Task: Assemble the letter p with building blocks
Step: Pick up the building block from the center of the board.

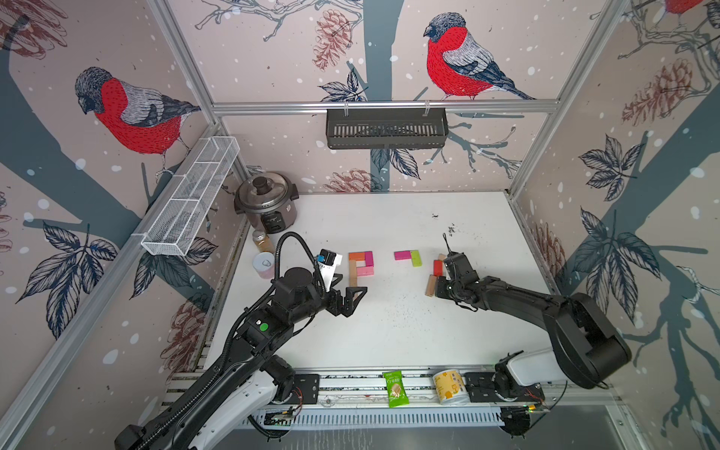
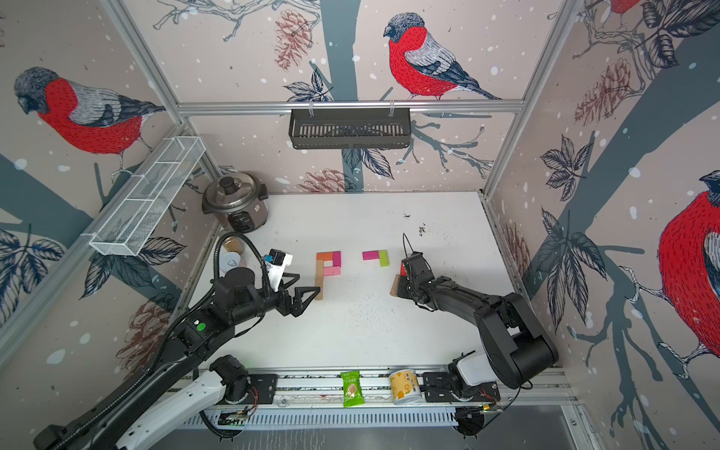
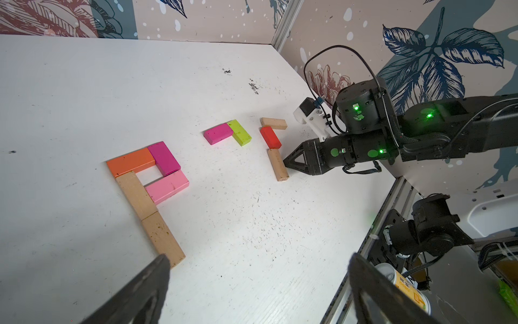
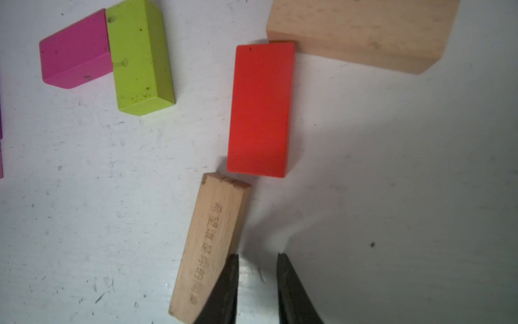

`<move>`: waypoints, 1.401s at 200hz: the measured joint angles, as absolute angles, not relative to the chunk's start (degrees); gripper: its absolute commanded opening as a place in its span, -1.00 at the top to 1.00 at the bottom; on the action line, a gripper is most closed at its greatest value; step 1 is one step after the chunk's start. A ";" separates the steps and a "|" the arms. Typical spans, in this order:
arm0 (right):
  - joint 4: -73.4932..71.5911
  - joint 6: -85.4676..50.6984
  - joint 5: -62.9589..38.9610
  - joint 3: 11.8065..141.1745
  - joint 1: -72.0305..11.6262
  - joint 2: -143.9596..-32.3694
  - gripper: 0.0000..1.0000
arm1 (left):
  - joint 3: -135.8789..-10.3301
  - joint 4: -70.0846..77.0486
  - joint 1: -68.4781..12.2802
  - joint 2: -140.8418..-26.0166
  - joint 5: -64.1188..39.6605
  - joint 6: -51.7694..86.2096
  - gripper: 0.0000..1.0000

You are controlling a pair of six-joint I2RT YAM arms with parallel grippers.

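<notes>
Nudging looks to be the step in hand. The right gripper (image 4: 256,255) sits low over the table (image 1: 389,331) toward its right edge. Its fingers are set close with a narrow gap and nothing between them, and one finger lies against the long side of the tilted wood bar (image 4: 210,244). That bar's far corner almost meets the red block (image 4: 260,109), whose other end meets the far wood bar (image 4: 361,30). The three probably form a stem, with the tilted one left to square up.

Just beside them, toward the table's middle, a magenta block (image 4: 74,50) butts a lime green block (image 4: 137,56) at a right angle, likely the start of a bowl.

Nearer the left edge a complete P lies flat. An orange block (image 3: 131,161), a darker magenta block (image 3: 164,157) and a light pink block (image 3: 168,186) ring a gap above a stem of wood bars (image 3: 136,195). The left gripper (image 1: 353,284) hangs by the stem's foot, spread wide and empty, apparently keeping out of the way.
</notes>
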State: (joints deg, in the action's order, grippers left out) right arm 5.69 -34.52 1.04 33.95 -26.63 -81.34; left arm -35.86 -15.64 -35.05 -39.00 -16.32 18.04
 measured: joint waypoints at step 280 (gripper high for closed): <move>4.47 -38.98 5.06 37.50 -37.43 -86.28 -0.12 | -35.27 -15.51 -32.64 -37.54 -18.24 18.65 -0.95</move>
State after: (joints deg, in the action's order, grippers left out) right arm 4.47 -38.98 5.06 37.50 -37.43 -86.28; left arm -35.27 -15.51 -32.64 -37.54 -18.24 18.65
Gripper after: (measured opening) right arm 0.568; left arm 0.976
